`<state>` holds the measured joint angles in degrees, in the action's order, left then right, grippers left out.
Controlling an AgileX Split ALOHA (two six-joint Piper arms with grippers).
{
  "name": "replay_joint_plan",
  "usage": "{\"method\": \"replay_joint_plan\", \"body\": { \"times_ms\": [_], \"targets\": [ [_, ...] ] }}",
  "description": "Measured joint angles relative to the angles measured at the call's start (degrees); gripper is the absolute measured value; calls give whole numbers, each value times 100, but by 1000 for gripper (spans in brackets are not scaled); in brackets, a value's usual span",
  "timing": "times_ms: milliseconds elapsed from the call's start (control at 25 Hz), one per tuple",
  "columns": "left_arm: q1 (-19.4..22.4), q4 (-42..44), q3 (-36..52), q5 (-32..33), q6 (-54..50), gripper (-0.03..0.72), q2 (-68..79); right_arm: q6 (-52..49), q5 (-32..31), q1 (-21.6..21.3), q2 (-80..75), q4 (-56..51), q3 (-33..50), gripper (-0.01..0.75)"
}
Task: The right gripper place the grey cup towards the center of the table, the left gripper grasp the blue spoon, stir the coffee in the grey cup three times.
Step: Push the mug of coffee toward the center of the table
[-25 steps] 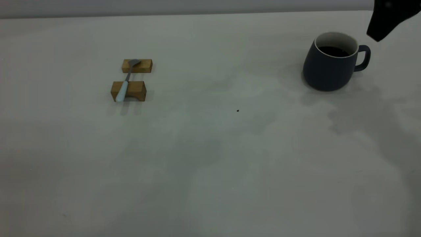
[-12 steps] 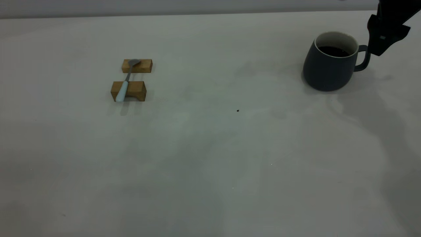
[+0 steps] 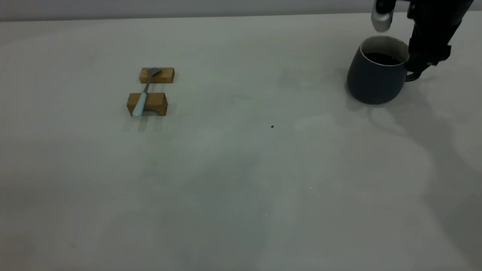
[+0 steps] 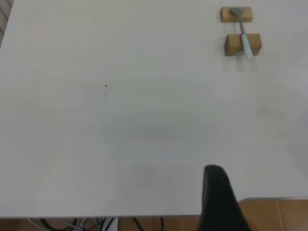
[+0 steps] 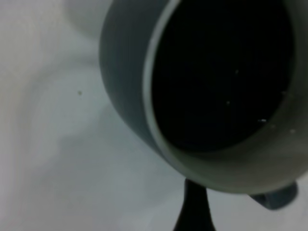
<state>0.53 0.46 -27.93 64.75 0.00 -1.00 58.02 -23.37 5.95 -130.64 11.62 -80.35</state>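
Cup: grey cup [image 3: 376,77], heavy with coffee [image 3: 382,58], rigid, spillable.
Hold: by its handle.
Right gripper [image 3: 423,56]: at the handle; jaw state unclear.
Spoon [image 3: 143,94]: far from cup.

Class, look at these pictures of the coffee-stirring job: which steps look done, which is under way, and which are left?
Nothing looks finished: the grey cup stands at the table's far right side, not its centre. In hand: the right pincer is at the cup's handle, grip not visible. Left: moving the cup inward, then picking up the blue spoon, which lies across two wooden blocks, and stirring the coffee.
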Motion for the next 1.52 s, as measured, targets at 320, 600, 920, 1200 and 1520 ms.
{"method": "replay_joint_plan", "body": {
  "times_ms": [320,600,920,1200,1520],
  "targets": [
    [0,0,0,0,0,507,0,582,437,0,-170,6,-17,631],
    [0,0,0,0,0,507,0,683,715,115,-289,12,-23,622],
    [0,0,0,0,0,507,-4,700,931,164,-295,7,-23,618],
    [0,0,0,0,0,507,-4,662,773,171,-208,7,-23,608],
    [0,0,0,0,0,507,-6,670,978,171,-116,17,-23,602]
  ]
}}
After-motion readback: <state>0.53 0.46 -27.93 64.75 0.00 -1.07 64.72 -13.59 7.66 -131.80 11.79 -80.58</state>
